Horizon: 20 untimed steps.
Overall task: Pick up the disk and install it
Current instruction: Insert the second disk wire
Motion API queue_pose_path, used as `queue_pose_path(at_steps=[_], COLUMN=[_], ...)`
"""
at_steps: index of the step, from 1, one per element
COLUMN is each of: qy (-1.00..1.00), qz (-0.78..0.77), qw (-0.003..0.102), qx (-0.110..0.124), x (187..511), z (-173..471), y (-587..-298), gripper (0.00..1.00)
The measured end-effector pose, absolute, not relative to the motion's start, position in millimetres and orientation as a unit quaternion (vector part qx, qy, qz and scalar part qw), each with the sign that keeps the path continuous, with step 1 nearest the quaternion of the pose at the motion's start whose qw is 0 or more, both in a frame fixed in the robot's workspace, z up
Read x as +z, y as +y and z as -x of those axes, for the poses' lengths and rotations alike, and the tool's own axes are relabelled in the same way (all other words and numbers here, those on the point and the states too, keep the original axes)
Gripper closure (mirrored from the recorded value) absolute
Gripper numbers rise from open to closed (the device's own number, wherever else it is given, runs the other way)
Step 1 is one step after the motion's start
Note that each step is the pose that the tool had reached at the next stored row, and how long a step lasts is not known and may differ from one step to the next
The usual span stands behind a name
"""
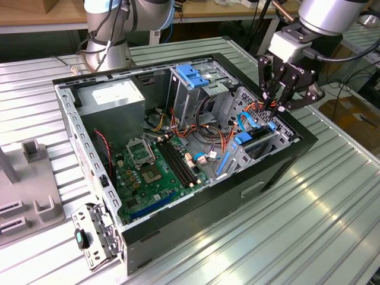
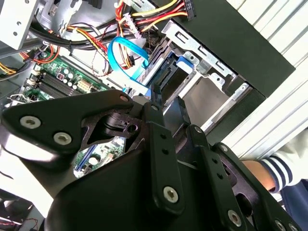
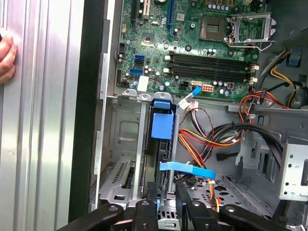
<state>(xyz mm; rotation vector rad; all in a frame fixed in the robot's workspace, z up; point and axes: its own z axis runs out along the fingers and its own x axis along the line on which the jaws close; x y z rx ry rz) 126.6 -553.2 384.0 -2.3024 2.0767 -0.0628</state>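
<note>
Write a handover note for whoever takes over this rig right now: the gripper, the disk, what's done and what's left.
Gripper: low over the drive bay at the end of the computer case on the exterior view's right; its grip cannot be judged.
Disk: standing on edge in that bay, directly below the gripper, blue rail showing.
Done: disk is off the table and in the bay slot.
Left: whether it is fully seated cannot be told.
Note: a blue cable crosses beside the bay; a person's hand rests on the table next to the case.
</note>
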Motion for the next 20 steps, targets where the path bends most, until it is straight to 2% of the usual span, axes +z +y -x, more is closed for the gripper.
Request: queue_pose_path(at_steps=[20], qy=[0.649], qz=[0.760], qw=[0.021], qx=[-0.019], x=[384], z=[-151], y=[-551], gripper=[0.70])
